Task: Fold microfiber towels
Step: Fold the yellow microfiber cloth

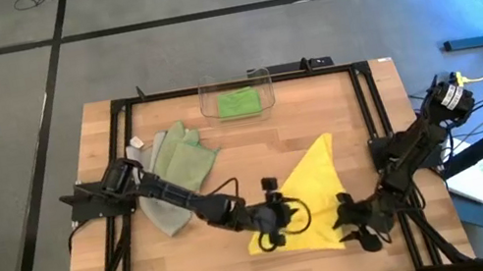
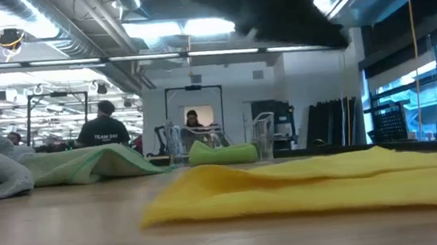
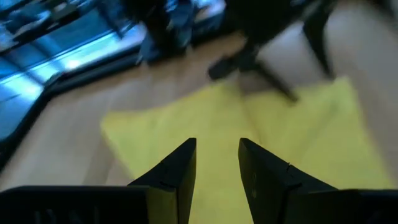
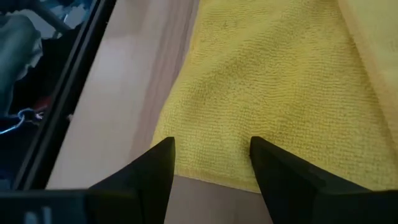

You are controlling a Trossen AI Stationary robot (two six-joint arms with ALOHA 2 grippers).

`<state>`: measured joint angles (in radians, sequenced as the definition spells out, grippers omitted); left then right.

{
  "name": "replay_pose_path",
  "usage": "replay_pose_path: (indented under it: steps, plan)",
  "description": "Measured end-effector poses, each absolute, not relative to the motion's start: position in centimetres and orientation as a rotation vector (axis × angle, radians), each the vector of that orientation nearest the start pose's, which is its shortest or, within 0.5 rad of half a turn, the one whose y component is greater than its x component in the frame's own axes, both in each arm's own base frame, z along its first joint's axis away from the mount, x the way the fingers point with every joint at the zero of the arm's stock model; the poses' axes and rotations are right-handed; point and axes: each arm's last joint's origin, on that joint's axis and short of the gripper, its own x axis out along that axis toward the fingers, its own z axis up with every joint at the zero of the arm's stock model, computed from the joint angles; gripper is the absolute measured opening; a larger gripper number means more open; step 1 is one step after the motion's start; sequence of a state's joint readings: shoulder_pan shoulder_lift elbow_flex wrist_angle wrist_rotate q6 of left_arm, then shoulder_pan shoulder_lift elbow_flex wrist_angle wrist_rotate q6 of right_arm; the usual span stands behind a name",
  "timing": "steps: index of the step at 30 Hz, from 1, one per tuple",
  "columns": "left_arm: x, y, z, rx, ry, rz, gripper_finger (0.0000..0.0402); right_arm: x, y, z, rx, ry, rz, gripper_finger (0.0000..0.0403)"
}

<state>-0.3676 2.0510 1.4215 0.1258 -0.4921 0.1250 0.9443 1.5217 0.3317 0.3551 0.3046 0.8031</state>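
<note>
High view: yellow towel (image 1: 308, 199) lies between both grippers. Left gripper (image 1: 277, 224) over its near-left edge, fingers parted, nothing held. Right gripper (image 1: 355, 225) at its right edge, fingers spread, bare wood behind.

A robotics lab — exposed ceiling ducts (image 2: 57, 29), more framed rigs (image 2: 48, 107), people (image 2: 105, 127) working.

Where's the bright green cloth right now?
In the high view, the bright green towel lies inside the clear bin at the table's far edge, behind the yellow towel.
</note>
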Motion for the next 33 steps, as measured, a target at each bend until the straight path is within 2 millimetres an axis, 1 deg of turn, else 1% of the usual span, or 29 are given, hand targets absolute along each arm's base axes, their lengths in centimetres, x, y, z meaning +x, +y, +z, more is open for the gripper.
replay_pose_path:
  steps: [1,3,5,7,10,12,15,18,20,23,25,27,29,31,33]
  plan:
    - [43.6,-15.0,20.3,0.312,0.446,0.041,0.0114,13.4,17.2,9.2,0.244,0.856,0.282,0.0214]
    - [44.2,-14.8,20.8,0.265,0.43,-0.097,0.0114,13.3,17.1,9.4,0.223,0.84,0.285,0.0214]
    - [44.4,-14.6,20.7,0.232,0.455,-0.221,0.0114,13.2,17.0,9.7,0.216,0.829,0.293,0.0214]
    - [44.6,-14.4,20.8,0.215,0.47,-0.282,0.0114,13.1,16.9,10.2,0.22,0.826,0.308,0.0214]
    - [45.0,-13.9,21.6,0.234,0.458,-0.241,0.0114,12.9,16.8,11.3,0.269,0.814,0.337,0.0214]
    - [45.9,-13.7,22.1,0.271,0.431,-0.226,0.0114,12.7,16.6,11.8,0.293,0.83,0.341,0.0214]
    - [47.1,-14.2,22.5,0.331,0.431,-0.235,0.0114,12.0,16.2,12.3,0.324,0.886,0.314,0.0214]
    - [48.3,-14.4,22.5,0.362,0.455,-0.241,0.0114,11.2,16.1,13.0,0.297,0.989,0.278,0.0214]
    - [49.4,-14.1,22.0,0.365,0.462,-0.218,0.0114,11.0,16.1,13.9,0.264,1.025,0.255,0.0214]
    - [50.5,-13.1,20.5,0.369,0.502,-0.181,0.0114,11.0,16.0,15.9,0.187,1.074,0.188,0.0214]
    - [51.2,-12.4,19.7,0.363,0.51,-0.171,0.0114,10.8,15.7,17.4,0.135,1.1,0.124,0.0214]
    - [51.8,-11.9,19.5,0.344,0.511,-0.157,0.0114,10.6,15.5,19.1,0.113,1.13,0.062,0.0214]
    - [52.8,-11.7,19.5,0.318,0.483,-0.167,0.0114,10.1,15.1,20.4,0.079,1.183,-0.008,0.0214]
    - [53.7,-11.7,19.0,0.315,0.509,-0.186,0.0114,9.7,14.8,21.4,0.059,1.218,-0.067,0.0214]
    - [54.6,-12.0,18.6,0.332,0.53,-0.196,0.0114,9.3,14.7,22.1,0.059,1.232,-0.103,0.0214]
